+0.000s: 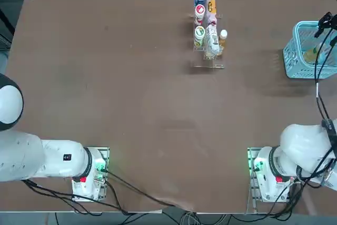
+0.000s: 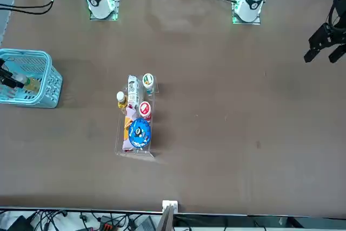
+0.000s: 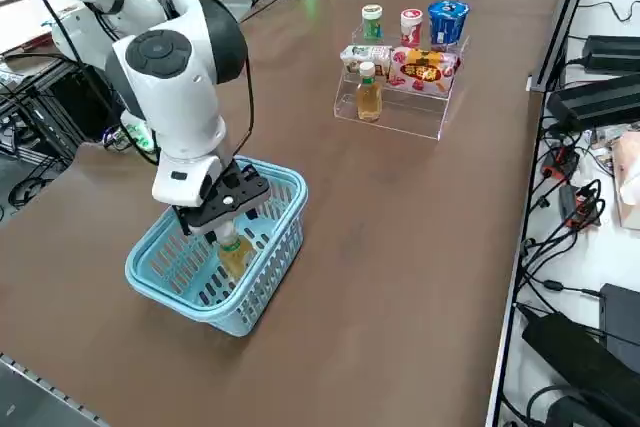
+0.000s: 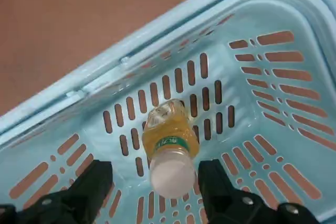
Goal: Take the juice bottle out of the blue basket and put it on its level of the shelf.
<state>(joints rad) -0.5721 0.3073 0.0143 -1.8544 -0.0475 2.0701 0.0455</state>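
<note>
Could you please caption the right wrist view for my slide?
Open right gripper straddling the juice bottle inside the blue basket.

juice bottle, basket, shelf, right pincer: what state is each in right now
juice bottle: upright inside the basket, cap on, not yet gripped
blue basket: upright on the table, holding the bottle
shelf: upright, stocked, front level part free
right pincer: open, fingers either side of the bottle's cap

1. You are looking at a robotics lab: two arm bases are bolted to a brown table.
2. Cables and electronics crowd its edge.
</note>
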